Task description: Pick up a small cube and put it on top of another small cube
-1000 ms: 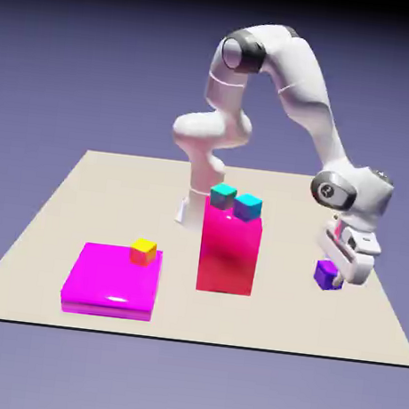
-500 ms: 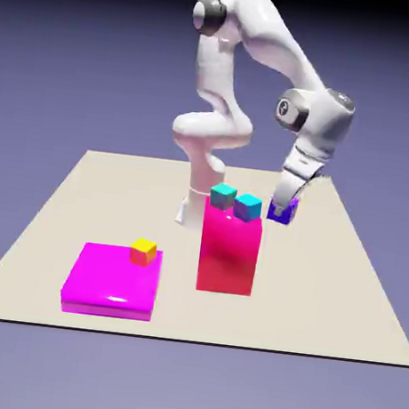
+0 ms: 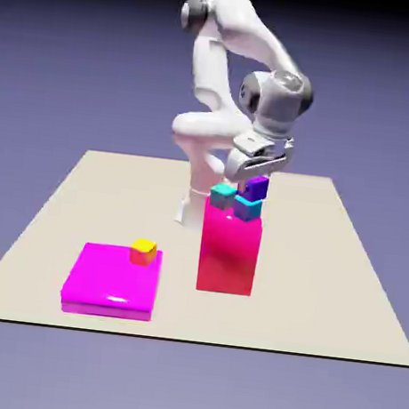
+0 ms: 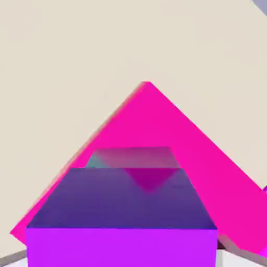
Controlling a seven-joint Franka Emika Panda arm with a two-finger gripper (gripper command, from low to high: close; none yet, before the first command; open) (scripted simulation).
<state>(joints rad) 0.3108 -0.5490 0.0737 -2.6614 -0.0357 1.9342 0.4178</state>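
Note:
The small purple cube [image 3: 256, 187] is held just above the blue cube [image 3: 248, 209], which stands on the tall pink block [image 3: 229, 251]. My gripper [image 3: 252, 178] hangs straight over the pair, its fingers down on either side of the purple cube. They press against its sides, so the gripper is closed on it. In the hand view the purple cube [image 4: 122, 208] fills the bottom and hides the blue cube beneath it. Grey fingertips [image 4: 10, 259] peek out at the lower corners, and the pink block [image 4: 156, 120] spreads behind.
A teal cube [image 3: 222, 195] stands on the pink block right beside the blue cube, toward the exterior view's left. A flat magenta block [image 3: 110, 278] with a yellow-orange cube [image 3: 144, 251] on it lies at the front left of the beige table [image 3: 327, 258].
The arm carried the purple cube from low at the exterior view's right, up and over to the pink block. It is now just over the blue cube and the fingers still hold it.

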